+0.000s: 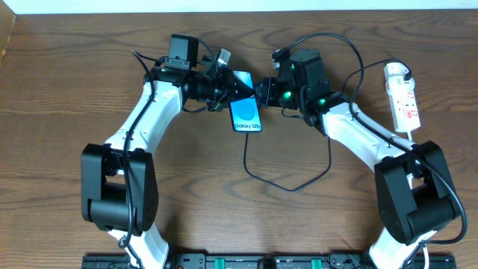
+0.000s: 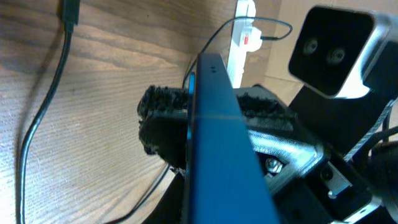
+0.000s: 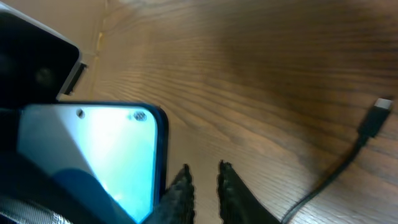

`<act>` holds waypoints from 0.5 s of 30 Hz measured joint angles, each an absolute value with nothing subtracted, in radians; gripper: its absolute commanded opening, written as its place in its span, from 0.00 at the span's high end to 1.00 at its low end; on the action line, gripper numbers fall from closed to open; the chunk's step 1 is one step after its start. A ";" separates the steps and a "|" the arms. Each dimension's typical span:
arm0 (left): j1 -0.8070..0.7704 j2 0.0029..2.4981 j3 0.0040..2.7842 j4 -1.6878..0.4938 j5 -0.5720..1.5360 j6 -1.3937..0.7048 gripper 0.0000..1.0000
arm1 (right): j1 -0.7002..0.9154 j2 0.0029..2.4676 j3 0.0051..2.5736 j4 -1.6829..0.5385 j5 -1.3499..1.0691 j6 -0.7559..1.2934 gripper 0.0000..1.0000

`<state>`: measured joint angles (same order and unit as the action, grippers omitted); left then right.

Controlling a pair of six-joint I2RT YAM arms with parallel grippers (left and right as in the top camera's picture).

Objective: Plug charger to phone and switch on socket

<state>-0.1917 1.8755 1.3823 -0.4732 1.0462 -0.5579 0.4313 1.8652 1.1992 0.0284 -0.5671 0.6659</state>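
Left wrist view: left gripper (image 2: 208, 115) clamps the phone (image 2: 214, 162) edgewise. Right gripper (image 3: 204, 186), narrow and empty beside the phone, might knock it askew reaching the charger connector (image 3: 378, 117).

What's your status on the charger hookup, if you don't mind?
Left gripper shut on phone. Right gripper narrowly open, empty, beside it. Charger connector on table, unplugged. No obstruction seen.
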 measured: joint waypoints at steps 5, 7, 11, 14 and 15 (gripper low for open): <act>-0.166 1.876 1.381 -0.410 1.044 -0.593 0.93 | 0.430 1.865 1.205 -0.062 -0.562 0.658 0.56; -0.141 1.876 1.381 -0.386 1.057 -0.607 0.93 | 0.432 1.865 1.209 -0.124 -0.558 0.656 0.38; -0.072 1.876 1.381 -0.382 1.084 -0.638 0.93 | 0.422 1.865 1.211 -0.230 -0.514 0.635 0.02; 0.001 1.876 1.381 -0.381 1.100 -0.672 0.93 | 0.400 1.865 1.212 -0.304 -0.471 0.620 0.03; 0.019 1.876 1.381 -0.381 1.103 -0.682 0.93 | 0.392 1.865 1.212 -0.322 -0.461 0.618 0.03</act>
<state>0.0185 1.8759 1.3811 -0.3813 1.1027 -0.6823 0.3920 1.8652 1.2121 -0.3218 -0.4606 0.6182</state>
